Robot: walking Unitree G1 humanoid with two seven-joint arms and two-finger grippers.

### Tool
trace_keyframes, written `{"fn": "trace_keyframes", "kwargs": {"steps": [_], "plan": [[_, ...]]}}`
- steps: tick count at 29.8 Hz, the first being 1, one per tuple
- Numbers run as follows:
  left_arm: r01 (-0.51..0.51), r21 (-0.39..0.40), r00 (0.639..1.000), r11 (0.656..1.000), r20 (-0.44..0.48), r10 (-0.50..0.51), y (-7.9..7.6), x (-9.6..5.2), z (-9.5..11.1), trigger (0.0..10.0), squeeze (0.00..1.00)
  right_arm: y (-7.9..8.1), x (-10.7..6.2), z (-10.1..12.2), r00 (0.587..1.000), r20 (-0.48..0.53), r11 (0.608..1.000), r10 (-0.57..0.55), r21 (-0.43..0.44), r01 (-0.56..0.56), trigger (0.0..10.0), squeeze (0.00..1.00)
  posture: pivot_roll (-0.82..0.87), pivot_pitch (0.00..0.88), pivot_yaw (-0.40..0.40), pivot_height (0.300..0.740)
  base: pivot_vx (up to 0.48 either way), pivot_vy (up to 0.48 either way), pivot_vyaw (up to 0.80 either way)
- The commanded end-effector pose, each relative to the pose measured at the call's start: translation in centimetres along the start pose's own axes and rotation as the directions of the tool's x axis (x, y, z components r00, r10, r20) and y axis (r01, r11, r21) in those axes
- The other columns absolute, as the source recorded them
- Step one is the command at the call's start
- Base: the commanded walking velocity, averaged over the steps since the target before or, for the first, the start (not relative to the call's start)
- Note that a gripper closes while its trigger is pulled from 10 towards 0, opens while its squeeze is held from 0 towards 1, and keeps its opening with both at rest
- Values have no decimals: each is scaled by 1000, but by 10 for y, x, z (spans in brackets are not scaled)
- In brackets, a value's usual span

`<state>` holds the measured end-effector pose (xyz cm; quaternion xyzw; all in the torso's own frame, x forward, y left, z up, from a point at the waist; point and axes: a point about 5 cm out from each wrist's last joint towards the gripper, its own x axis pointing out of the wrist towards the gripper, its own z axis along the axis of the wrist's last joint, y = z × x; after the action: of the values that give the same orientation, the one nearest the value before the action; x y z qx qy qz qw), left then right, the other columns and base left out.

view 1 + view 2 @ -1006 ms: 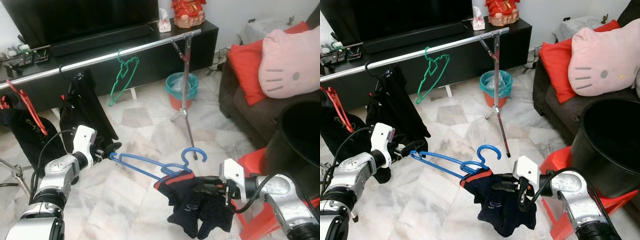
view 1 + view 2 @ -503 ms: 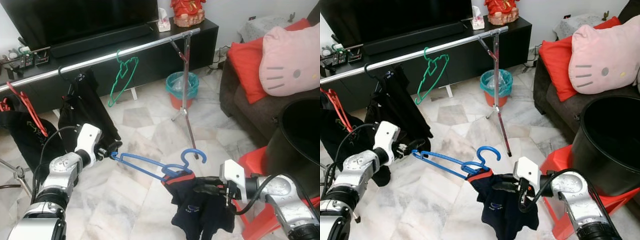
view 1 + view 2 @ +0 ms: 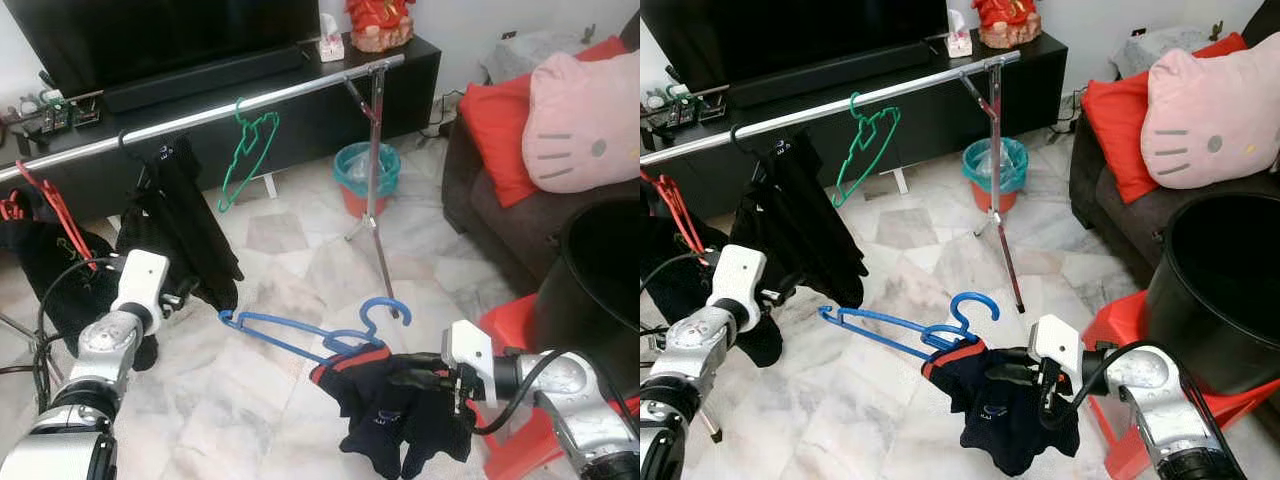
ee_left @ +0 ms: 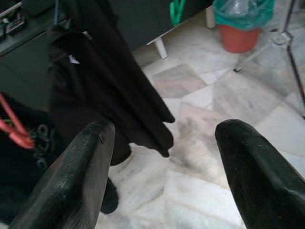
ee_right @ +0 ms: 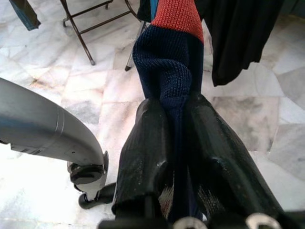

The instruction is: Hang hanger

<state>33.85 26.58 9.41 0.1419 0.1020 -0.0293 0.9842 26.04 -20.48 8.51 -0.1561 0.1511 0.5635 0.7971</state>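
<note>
My right gripper [image 3: 400, 372] is low in front of me, its two black fingers [image 5: 147, 143] pressed together on the dark navy garment [image 3: 1000, 415] with a red band at its edge. The blue hanger [image 3: 300, 335] is stuck in that garment's neck, so the hanger sits just beside the gripper, on its left, above the marble floor [image 3: 300, 250]. The hanger's hook [image 3: 390, 305] curls upward close to the gripper, and its long thin arm slopes away toward my left side. My left gripper [image 4: 162, 157] is off to the left near the far tip of the hanger, apart from it, with its fingers spread wide and nothing between them. It points toward a black garment [image 3: 185, 215] that hangs from the long silver clothes rail [image 3: 300, 85]. The rail stands well beyond the blue hanger, in front of a low black TV cabinet [image 3: 420, 60]. A green hanger [image 3: 245, 150] hangs on the rail with nothing on it, and a red hanger [image 3: 50, 205] hangs at the left end. A teal bin [image 3: 365, 175] stands behind the rail's leg. On my right are a dark sofa [image 3: 490, 220] with red and pink cushions, and a large black tub [image 3: 600, 270].
</note>
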Motion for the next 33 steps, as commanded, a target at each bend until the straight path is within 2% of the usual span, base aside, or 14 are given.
{"fn": "trace_keyframes", "kwargs": {"steps": [1, 2, 4, 6, 7, 11, 12, 14, 15, 18, 22, 24, 29, 33], "plan": [[-28, 0, 999, 1000, -40, 28, 11, -6, -10, 10000, 0, -3, -6, 7, 999, 33, 999, -27, -25, 28, 10000, 0, 35, 74, 137, 740, 0, 0, 0], [-28, 0, 999, 1000, -40, 28, 11, -6, -10, 10000, 0, -3, -6, 7, 999, 33, 999, -27, -25, 28, 10000, 0, 35, 74, 137, 740, 0, 0, 0], [38, 20, 994, 999, -105, -36, 7, -9, -20, 10000, 0, -2, -7, 6, 999, 28, 999, -26, -28, 27, 10000, 0, 28, 77, 138, 740, 0, 0, 0], [124, 94, 979, 988, -173, -107, 1, -12, -30, 10000, 0, -3, -8, 7, 999, 28, 999, -28, -32, 29, 10000, 0, 29, 76, 136, 740, 0, 0, 0], [179, 97, 964, 979, -213, -156, -5, -14, -37, 10000, 0, -6, -8, 9, 999, 28, 999, -32, -38, 33, 10000, 0, 28, 76, 131, 740, 0, 0, 0], [254, 71, 935, 965, -275, -226, -17, -17, -48, 10000, 0, -10, -9, 13, 999, 28, 998, -27, -51, 28, 10000, 0, 26, 73, 122, 740, 0, 0, 0], [323, 56, 910, 945, -293, -293, -27, -19, -52, 10000, 0, -12, -9, 16, 999, 29, 998, -22, -60, 24, 10000, 0, 22, 74, 118, 740, 0, 0, 0], [360, 38, 894, 932, -299, -333, -33, -20, -55, 10000, 0, -14, -9, 18, 999, 30, 998, -21, -66, 23, 10000, 0, 22, 74, 118, 740, 0, 0, 0], [435, 12, 861, 900, -298, -412, -46, -21, -57, 10000, 0, -17, -10, 23, 999, 31, 996, -19, -83, 22, 10000, 0, 16, 76, 115, 740, 0, 0, 0], [500, -56, 825, 864, -274, -495, -61, -21, -58, 10000, 0, -21, -10, 29, 999, 42, 995, -19, -98, 23, 10000, 0, 13, 78, 114, 740, 0, 0, 0], [519, -104, 813, 849, -246, -527, -69, -20, -55, 10000, 0, -18, -6, 34, 998, 58, 995, 13, -103, -7, 10000, 0, 5, 80, 110, 740, 0, 0, 0], [533, -133, 806, 836, -220, -549, -75, -17, -51, 10000, 0, -10, -1, 32, 996, 53, 993, 77, -91, -72, 10000, 0, 1, 79, 110, 740, 0, 0, 0], [544, -172, 802, 821, -179, -569, -82, -14, -45, 10000, 0, -1, 11, 28, 989, 46, 987, 143, -83, -139, 10000, 0, 1, 76, 104, 740, 0, 0, 0], [520, -265, 817, 812, -124, -563, -88, -12, -42, 10000, 0, -5, 14, 39, 986, 63, 983, 152, -110, -144, 10000, 0, -17, 69, 96, 740, 0, 0, 0]]}}
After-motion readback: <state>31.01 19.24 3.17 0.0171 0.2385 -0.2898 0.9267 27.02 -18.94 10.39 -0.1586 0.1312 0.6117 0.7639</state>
